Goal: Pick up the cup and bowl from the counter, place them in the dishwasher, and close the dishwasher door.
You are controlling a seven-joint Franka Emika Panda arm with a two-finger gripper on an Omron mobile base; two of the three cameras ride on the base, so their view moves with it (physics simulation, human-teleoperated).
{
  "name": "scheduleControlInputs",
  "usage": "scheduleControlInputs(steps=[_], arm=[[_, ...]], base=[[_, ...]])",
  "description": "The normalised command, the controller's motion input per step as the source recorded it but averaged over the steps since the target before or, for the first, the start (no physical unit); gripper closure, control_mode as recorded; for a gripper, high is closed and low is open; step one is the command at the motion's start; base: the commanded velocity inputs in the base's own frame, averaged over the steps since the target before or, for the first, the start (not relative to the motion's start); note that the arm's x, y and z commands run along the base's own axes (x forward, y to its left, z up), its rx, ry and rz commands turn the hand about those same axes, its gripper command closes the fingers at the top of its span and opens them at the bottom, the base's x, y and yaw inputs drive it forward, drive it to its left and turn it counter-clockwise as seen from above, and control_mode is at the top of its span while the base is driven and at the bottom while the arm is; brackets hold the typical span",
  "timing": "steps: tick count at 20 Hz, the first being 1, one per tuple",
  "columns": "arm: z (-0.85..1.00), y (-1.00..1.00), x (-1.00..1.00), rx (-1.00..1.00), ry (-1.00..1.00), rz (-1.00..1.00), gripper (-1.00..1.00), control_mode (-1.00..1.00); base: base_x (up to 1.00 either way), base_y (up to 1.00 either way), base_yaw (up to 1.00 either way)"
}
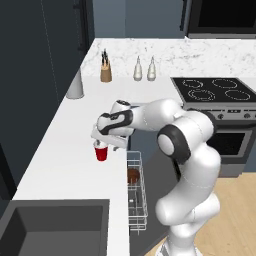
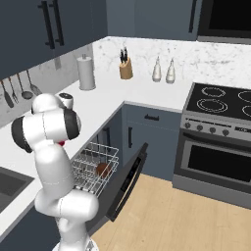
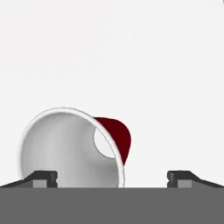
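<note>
Over the counter (image 1: 60, 150), gripper (image 3: 111, 177) hovered wide open just above the cup (image 1: 101, 151), holding nothing.
Cup stood upright near the counter's front edge, right beside the pulled-out dishwasher (image 2: 95, 166) rack; hand view looked down into its pale mouth, which sat off toward one finger (image 3: 43, 178) rather than centred between the two. Bowl (image 1: 133, 175) was already sitting in the rack, dishwasher door (image 2: 128, 179) hung open. My read: cup is light, thin-walled plastic, smooth and tapered, so it would flex and could tip or squirt out if pinched hard or off-centre. Best hold looked like across the upper wall just under the rim, fingers on opposite sides, centred first, moderate squeeze.
</note>
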Motion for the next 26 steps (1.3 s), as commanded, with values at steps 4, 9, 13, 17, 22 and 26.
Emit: scheduleControlInputs(steps=[4,9,13,17,22,26], arm=[[-0.15,0.06,0.20,0.00,0.00,0.00,-1.00,-1.00],[-0.34,0.11,0.00,0.00,0.00,0.00,-1.00,-1.00],[-0.39,0.13,0.00,0.00,0.00,0.00,1.00,-1.00],[-0.37,0.03,0.00,0.00,0.00,0.00,1.00,-1.00],[-0.32,-0.20,-0.49,0.00,0.00,-0.02,1.00,-1.00],[-0.09,-0.80,-1.00,0.00,0.00,-0.11,1.00,-1.00]], base=[[0.00,0.00,0.00],[0.00,0.00,0.00],[0.00,0.00,0.00],[0.00,0.00,0.00],[0.00,0.00,0.00],[0.00,0.00,0.00]])
